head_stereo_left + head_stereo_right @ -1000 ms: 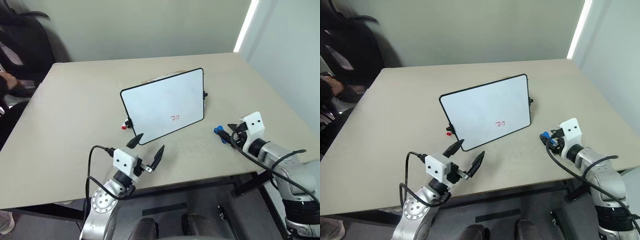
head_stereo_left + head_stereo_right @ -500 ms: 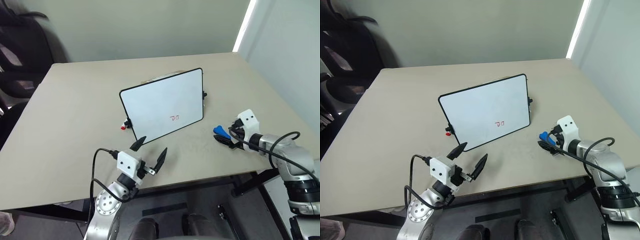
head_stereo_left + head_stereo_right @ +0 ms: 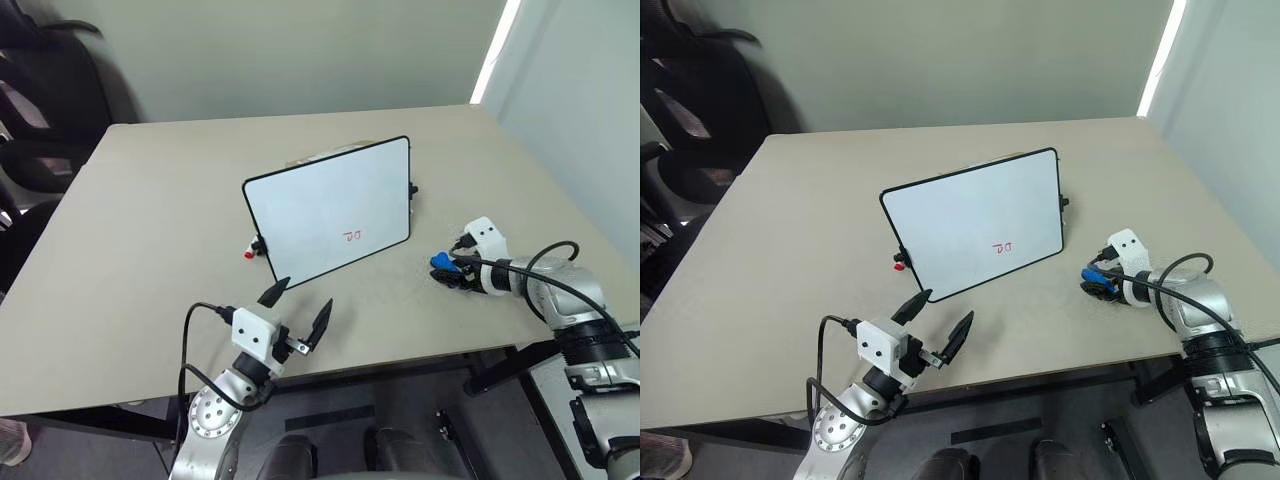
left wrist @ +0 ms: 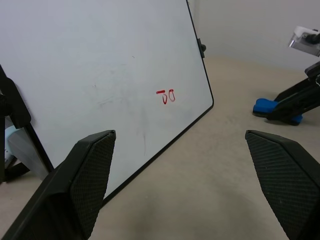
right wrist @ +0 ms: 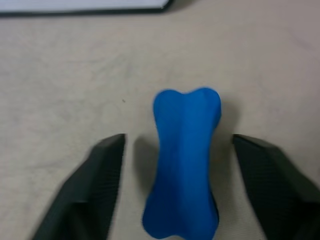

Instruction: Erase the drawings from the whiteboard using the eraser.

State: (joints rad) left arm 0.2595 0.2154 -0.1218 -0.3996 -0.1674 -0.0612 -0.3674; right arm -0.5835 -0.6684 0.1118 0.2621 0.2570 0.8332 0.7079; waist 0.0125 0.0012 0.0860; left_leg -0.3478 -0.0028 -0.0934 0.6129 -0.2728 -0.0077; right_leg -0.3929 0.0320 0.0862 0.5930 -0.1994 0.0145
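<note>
The left arm rises from the near edge, left of centre, its forearm angled up and away — a black cable loops from the wrist. The left gripper (image 3: 297, 308) points away and slightly right, about level, with its two black fingers spread wide apart and nothing between them.

The right arm reaches in from the near right, elbow bent, forearm running leftward, a cable arching over it. The right gripper (image 3: 447, 270) tilts down and to the left, low over the surface — its fingers (image 5: 102, 175) stand apart, one on each side of the eraser (image 5: 184, 160), not touching it.
</note>
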